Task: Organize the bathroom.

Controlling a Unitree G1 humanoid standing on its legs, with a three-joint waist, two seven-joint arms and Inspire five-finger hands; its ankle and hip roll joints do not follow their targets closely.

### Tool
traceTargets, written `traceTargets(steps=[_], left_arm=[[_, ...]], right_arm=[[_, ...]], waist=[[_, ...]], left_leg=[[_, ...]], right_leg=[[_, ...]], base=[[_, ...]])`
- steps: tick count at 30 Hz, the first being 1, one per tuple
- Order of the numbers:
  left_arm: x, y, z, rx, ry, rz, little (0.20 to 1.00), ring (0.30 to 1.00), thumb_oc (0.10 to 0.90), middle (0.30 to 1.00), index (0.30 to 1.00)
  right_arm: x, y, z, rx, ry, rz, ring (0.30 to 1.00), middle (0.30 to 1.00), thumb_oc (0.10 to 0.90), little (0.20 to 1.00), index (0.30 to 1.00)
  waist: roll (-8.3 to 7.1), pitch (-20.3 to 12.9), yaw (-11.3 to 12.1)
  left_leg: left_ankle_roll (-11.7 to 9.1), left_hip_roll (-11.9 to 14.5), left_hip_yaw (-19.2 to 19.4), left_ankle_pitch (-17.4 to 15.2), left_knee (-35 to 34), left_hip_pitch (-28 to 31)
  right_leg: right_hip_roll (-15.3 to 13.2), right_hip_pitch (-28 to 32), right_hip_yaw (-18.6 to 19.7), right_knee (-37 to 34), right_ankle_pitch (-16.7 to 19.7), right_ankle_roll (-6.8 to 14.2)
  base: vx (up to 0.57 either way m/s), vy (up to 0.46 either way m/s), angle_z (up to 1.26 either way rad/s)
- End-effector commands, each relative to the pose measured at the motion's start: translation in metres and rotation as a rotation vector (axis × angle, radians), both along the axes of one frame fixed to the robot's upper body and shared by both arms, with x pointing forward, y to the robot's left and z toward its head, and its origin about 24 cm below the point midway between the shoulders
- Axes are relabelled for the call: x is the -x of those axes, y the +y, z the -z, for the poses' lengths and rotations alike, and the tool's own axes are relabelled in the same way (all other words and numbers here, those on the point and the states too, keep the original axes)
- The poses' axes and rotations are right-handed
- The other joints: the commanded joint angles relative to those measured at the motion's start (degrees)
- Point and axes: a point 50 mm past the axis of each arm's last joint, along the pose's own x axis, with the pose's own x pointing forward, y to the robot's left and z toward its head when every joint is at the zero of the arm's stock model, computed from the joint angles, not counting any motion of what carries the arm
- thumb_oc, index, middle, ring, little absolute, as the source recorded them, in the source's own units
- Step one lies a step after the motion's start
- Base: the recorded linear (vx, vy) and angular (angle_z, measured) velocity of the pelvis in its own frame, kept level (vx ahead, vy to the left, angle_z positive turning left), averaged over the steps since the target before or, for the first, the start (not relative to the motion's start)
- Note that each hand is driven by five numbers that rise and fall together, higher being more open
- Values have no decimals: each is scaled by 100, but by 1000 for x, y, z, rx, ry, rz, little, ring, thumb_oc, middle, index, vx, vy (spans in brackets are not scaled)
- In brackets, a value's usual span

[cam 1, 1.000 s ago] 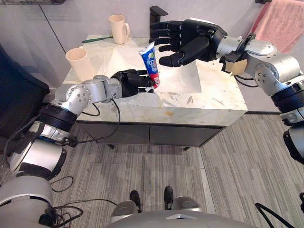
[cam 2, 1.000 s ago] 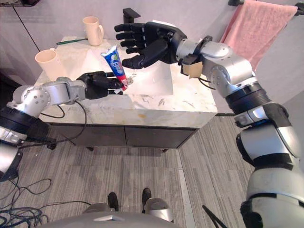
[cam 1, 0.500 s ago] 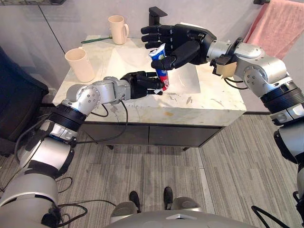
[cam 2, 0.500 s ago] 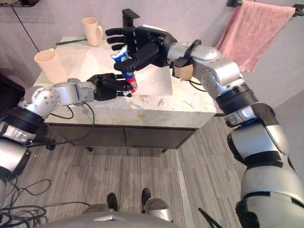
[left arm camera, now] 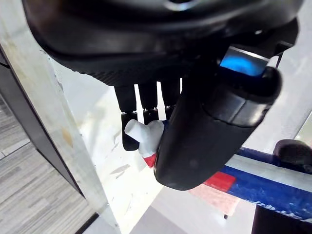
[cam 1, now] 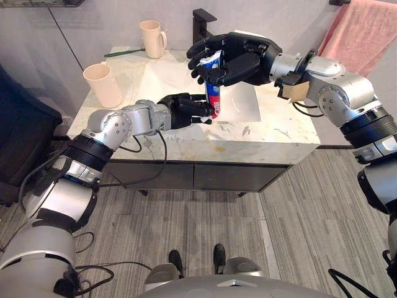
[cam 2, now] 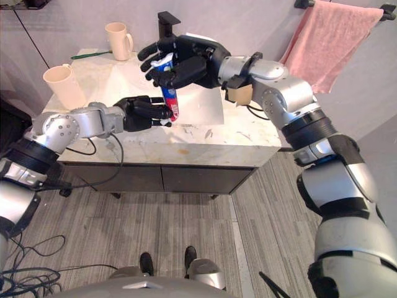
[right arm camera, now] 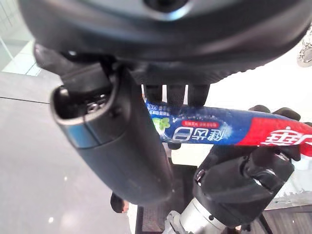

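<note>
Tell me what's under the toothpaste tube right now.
The blue-and-red toothpaste tube is held upright over the sink basin. The left hand pinches its lower cap end, the right hand is still closing around its top. The basin directly below is hidden by the left hand.

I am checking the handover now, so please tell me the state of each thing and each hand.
Toothpaste: upright above the counter, cap end down, held by the left hand.
Left hand: shut on the toothpaste's lower end.
Right hand: still closing around its upper end.
Near cup: upright on the counter.
Far cup: upright.
Toothbrush: lying flat.
Towel: hanging.
</note>
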Motion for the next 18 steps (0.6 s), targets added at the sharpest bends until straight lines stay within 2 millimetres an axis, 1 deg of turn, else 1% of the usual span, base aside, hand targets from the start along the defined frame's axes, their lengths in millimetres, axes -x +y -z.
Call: traceTargets(steps=[1, 18], left_arm=[[-11, -11, -62, 185, -207, 28, 300, 300, 400, 300, 300], [-12, -2, -63, 170, -208, 11, 300, 300, 400, 300, 300]], right_arm=[[-1, -7, -33, -104, -130, 16, 900, 900, 800, 900, 900], [-1, -12, -32, -78, -136, 32, 900, 900, 800, 900, 900]], waist=[[-10, -959, 113], [-19, -960, 135]], left_leg=[[-238, 576, 28, -380, 623, -67], [-242, 578, 37, -369, 628, -56]], right_leg=[[-4, -246, 437, 133, -546, 201], [-10, -227, 404, 122, -538, 200]], base=[[0, 0, 0], [0, 0, 0]])
